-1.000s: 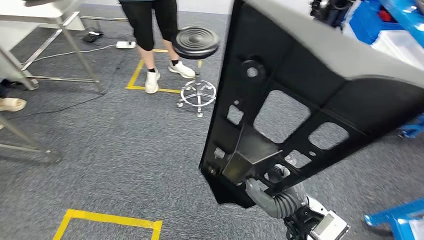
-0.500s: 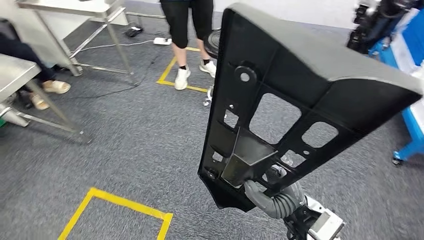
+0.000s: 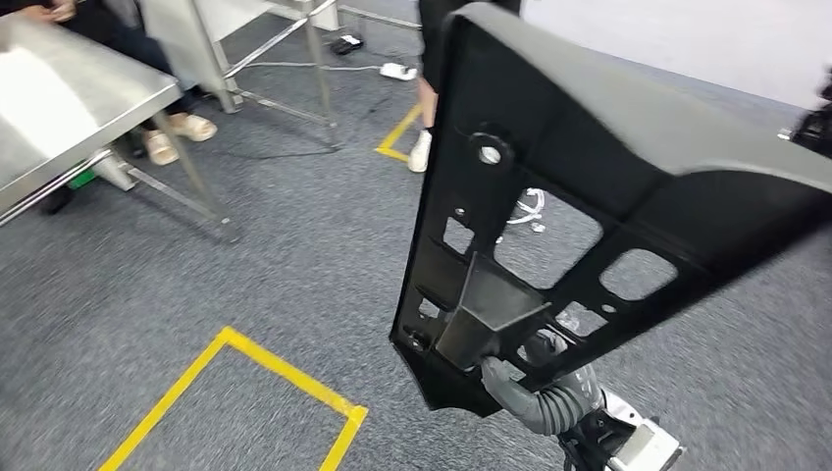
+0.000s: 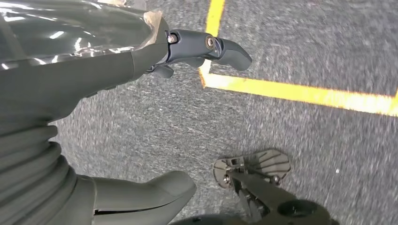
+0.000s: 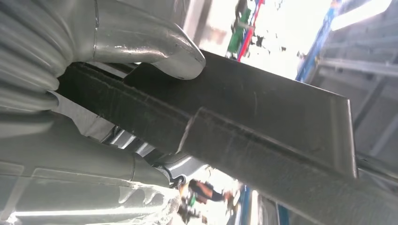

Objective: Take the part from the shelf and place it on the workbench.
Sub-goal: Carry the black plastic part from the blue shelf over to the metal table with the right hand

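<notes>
— Where do we see the part (image 3: 549, 186)?

— Filling the centre and right of the head view, tilted above the grey carpet (image 3: 245, 275). Our right hand (image 3: 525, 378) grips its lower end, thumb (image 5: 155, 49) pressed on its edge.

— And our left hand (image 4: 141, 56)?

— Holding nothing, fingers apart, above the yellow tape (image 4: 300, 91). The steel workbench (image 3: 69, 108) sits upper left.
</notes>
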Tool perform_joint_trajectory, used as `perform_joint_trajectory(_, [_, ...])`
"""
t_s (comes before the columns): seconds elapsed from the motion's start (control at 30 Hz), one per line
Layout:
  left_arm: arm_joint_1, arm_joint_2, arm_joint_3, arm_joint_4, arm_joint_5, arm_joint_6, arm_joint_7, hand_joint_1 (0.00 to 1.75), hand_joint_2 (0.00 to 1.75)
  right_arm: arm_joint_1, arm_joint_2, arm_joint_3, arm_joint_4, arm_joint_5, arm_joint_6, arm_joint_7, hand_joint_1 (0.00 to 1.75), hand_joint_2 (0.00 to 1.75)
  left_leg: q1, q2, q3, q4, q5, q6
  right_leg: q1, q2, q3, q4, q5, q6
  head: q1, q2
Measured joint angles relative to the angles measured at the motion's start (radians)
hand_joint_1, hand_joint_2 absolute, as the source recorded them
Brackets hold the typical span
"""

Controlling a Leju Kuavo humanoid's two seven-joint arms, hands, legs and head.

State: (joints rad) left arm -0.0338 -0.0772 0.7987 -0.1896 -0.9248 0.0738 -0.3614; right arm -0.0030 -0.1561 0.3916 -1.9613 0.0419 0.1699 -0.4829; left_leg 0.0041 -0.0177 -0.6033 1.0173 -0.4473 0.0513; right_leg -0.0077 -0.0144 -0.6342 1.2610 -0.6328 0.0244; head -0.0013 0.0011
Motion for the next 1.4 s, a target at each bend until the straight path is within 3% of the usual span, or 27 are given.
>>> perform_joint_trajectory(0.03, [0.000,0.000,0.000,0.000,0.001,0.000,0.000,0.00,1.75,0.002,0.000,0.000,0.000,0.002,0.002,0.001,1.75,1.75,0.000,-0.017,-0.001,0.000,0.001,0.000,-0.001,0.006,-0.023,0.041,-0.008,0.004,0.001,0.000])
perform_joint_trajectory(0.07, [0.000,0.000,0.000,0.000,0.002,-0.001,0.000,0.00,1.75,0.004,0.000,-0.001,0.000,0.004,0.004,0.002,1.75,1.75,0.000,-0.033,-0.001,0.001,0.001,0.000,-0.003,0.009,-0.028,0.042,0.000,0.011,0.001,0.000])
perform_joint_trajectory(0.13, [0.001,-0.001,0.001,0.000,0.003,-0.001,0.000,0.00,1.75,0.004,0.000,-0.002,0.000,0.007,0.009,0.002,1.75,1.75,0.003,-0.065,0.001,0.002,0.002,-0.005,-0.010,0.026,0.017,-0.066,0.058,0.032,0.001,0.000])
perform_joint_trajectory(0.17, [0.001,-0.001,0.001,0.000,0.004,-0.001,0.000,0.00,1.75,0.003,0.001,-0.002,0.000,0.008,0.012,0.002,1.75,1.75,0.002,-0.080,0.001,0.004,0.002,-0.009,-0.015,0.051,0.047,-0.139,0.088,0.040,0.002,0.000])
perform_joint_trajectory(0.2, [0.001,-0.002,0.001,0.000,0.007,-0.001,0.000,0.00,1.75,0.003,0.001,-0.002,0.000,0.009,0.014,0.002,1.75,1.75,0.002,-0.093,-0.002,0.006,0.002,-0.015,-0.018,0.069,0.070,-0.194,0.110,0.041,0.002,0.000])
perform_joint_trajectory(0.27, [0.003,-0.001,0.001,0.000,0.011,-0.001,0.000,0.00,1.75,0.002,0.002,-0.002,0.000,0.010,0.016,0.003,1.75,1.75,0.000,-0.114,-0.010,0.007,0.006,-0.028,-0.018,0.084,0.086,-0.233,0.125,0.027,0.003,0.000])
perform_joint_trajectory(0.33, [0.007,0.000,0.001,0.000,0.013,-0.001,0.000,0.00,1.75,0.000,0.004,-0.003,0.000,0.010,0.017,0.003,1.75,1.75,0.004,-0.123,-0.017,0.006,0.009,-0.040,-0.018,0.061,0.087,-0.234,0.130,0.010,0.002,0.000])
perform_joint_trajectory(0.4, [0.009,0.000,0.001,0.000,0.013,0.000,0.000,0.00,1.75,-0.002,0.008,-0.003,0.000,0.010,0.017,0.003,1.75,1.75,0.003,-0.075,-0.037,0.045,-0.016,-0.048,-0.021,0.037,0.089,-0.237,0.134,-0.006,-0.004,0.000])
perform_joint_trajectory(0.47, [0.007,0.000,0.001,0.000,0.013,0.000,0.000,0.00,1.75,-0.002,0.011,-0.003,-0.001,0.011,0.018,0.004,1.75,1.75,0.003,-0.010,-0.090,0.157,-0.077,-0.055,-0.017,0.010,0.090,-0.238,0.132,-0.019,-0.012,0.000])
perform_joint_trajectory(0.53, [0.006,-0.001,0.001,0.000,0.013,0.001,0.000,0.00,1.75,-0.002,0.011,-0.003,-0.001,0.011,0.018,0.004,1.75,1.75,0.006,0.009,-0.145,0.269,-0.120,-0.060,-0.011,-0.021,0.091,-0.238,0.129,-0.024,-0.013,0.000])
perform_joint_trajectory(0.57, [0.007,-0.001,0.001,0.000,0.013,0.001,0.000,0.00,1.75,-0.002,0.011,-0.003,-0.001,0.012,0.018,0.004,1.75,1.75,0.007,0.013,-0.151,0.284,-0.117,-0.061,-0.010,-0.036,0.091,-0.238,0.127,-0.025,-0.014,0.000])
perform_joint_trajectory(0.6, [0.007,-0.001,0.001,0.000,0.013,0.001,0.000,0.00,1.75,-0.002,0.012,-0.003,-0.001,0.012,0.018,0.004,1.75,1.75,0.008,0.018,-0.136,0.257,-0.097,-0.060,-0.009,-0.050,0.093,-0.238,0.126,-0.026,-0.014,0.000])
perform_joint_trajectory(0.63, [0.008,-0.001,0.001,0.000,0.013,0.001,0.000,0.00,1.75,-0.002,0.012,-0.003,-0.001,0.012,0.018,0.004,1.75,1.75,0.008,0.029,-0.102,0.198,-0.066,-0.058,-0.009,-0.062,0.095,-0.238,0.125,-0.026,-0.014,0.000])
perform_joint_trajectory(0.7, [0.007,-0.001,0.001,0.000,0.013,0.001,0.000,0.00,1.75,-0.003,0.013,-0.003,-0.002,0.013,0.019,0.004,1.75,1.75,0.003,0.076,-0.029,0.067,-0.023,-0.050,-0.002,-0.083,0.101,-0.237,0.119,-0.021,-0.013,0.000])
perform_joint_trajectory(0.77, [0.005,-0.001,0.001,0.000,0.013,0.001,-0.001,0.00,1.75,-0.003,0.014,-0.004,-0.004,0.014,0.020,0.004,1.75,1.75,-0.004,0.097,-0.003,0.016,-0.017,-0.040,0.005,-0.101,0.105,-0.238,0.114,-0.012,-0.011,0.000])
perform_joint_trajectory(0.83, [0.005,-0.002,0.001,0.000,0.013,0.001,-0.001,0.00,1.75,-0.003,0.015,-0.004,-0.007,0.016,0.024,0.004,1.75,1.75,-0.005,0.071,-0.003,0.011,-0.014,-0.030,0.007,-0.117,0.109,-0.240,0.109,-0.002,-0.010,0.000])
perform_joint_trajectory(0.9, [0.006,-0.002,0.001,0.000,0.013,0.002,-0.001,0.00,1.75,-0.002,0.015,-0.006,-0.011,0.018,0.029,0.006,1.75,1.75,0.000,0.047,0.003,0.001,-0.006,-0.018,0.005,-0.080,0.101,-0.212,0.091,0.005,-0.008,0.000])
perform_joint_trajectory(0.97, [0.005,-0.003,0.002,0.000,0.012,0.002,-0.001,0.00,1.75,0.003,0.015,-0.009,-0.015,0.021,0.033,0.007,1.75,1.75,0.005,0.023,0.005,-0.004,-0.001,-0.009,0.001,-0.016,0.052,-0.107,0.043,0.003,-0.003,0.000])
perform_joint_trajectory(1.03, [0.003,-0.003,0.002,0.000,0.012,0.002,-0.001,0.00,1.75,0.010,0.015,-0.012,-0.016,0.026,0.035,0.008,1.75,1.75,0.006,-0.008,0.002,-0.003,0.001,-0.007,-0.002,0.007,-0.015,0.021,0.001,0.003,0.000,0.000])
perform_joint_trajectory(1.07, [0.003,-0.003,0.002,0.000,0.011,0.002,-0.001,0.00,1.75,0.013,0.014,-0.013,-0.016,0.028,0.035,0.008,1.75,1.75,0.007,-0.024,0.002,-0.003,0.001,-0.007,-0.004,0.009,-0.031,0.047,-0.001,0.010,0.000,0.000])
perform_joint_trajectory(1.1, [0.004,-0.003,0.002,0.000,0.010,0.002,-0.001,0.00,1.75,0.015,0.014,-0.013,-0.016,0.029,0.035,0.009,1.75,1.75,0.008,-0.040,0.003,-0.002,0.001,-0.008,-0.008,0.011,-0.027,0.031,0.016,0.020,0.000,0.000])
perform_joint_trajectory(1.17, [0.005,-0.004,0.002,0.000,0.007,0.002,-0.001,0.00,1.75,0.017,0.014,-0.014,-0.017,0.029,0.036,0.009,1.75,1.75,0.013,-0.071,0.004,0.001,0.001,-0.015,-0.019,0.035,0.028,-0.099,0.078,0.045,0.001,0.000])
perform_joint_trajectory(1.2, [0.004,-0.004,0.001,0.000,0.005,0.002,-0.001,0.00,1.75,0.017,0.014,-0.014,-0.018,0.029,0.036,0.009,1.75,1.75,0.013,-0.086,0.002,0.004,-0.001,-0.022,-0.023,0.052,0.055,-0.164,0.103,0.049,0.002,0.000])
perform_joint_trajectory(1.27, [0.005,-0.002,0.001,-0.001,0.004,0.002,-0.002,0.00,1.75,0.019,0.014,-0.015,-0.019,0.030,0.036,0.009,1.75,1.75,0.012,-0.108,-0.005,0.008,-0.001,-0.036,-0.026,0.073,0.081,-0.227,0.124,0.040,0.003,0.000])
perform_joint_trajectory(1.33, [0.010,-0.001,0.001,-0.001,0.004,0.002,-0.002,0.00,1.75,0.020,0.015,-0.016,-0.019,0.030,0.036,0.010,1.75,1.75,0.015,-0.123,-0.010,0.005,0.003,-0.048,-0.023,0.056,0.084,-0.228,0.127,0.020,0.002,0.000])
perform_joint_trajectory(1.4, [0.015,-0.001,0.001,-0.001,0.003,0.002,-0.003,0.00,1.75,0.019,0.018,-0.016,-0.019,0.030,0.037,0.010,1.75,1.75,0.014,-0.089,-0.021,0.024,-0.010,-0.055,-0.026,0.037,0.087,-0.230,0.131,0.007,-0.001,0.000])
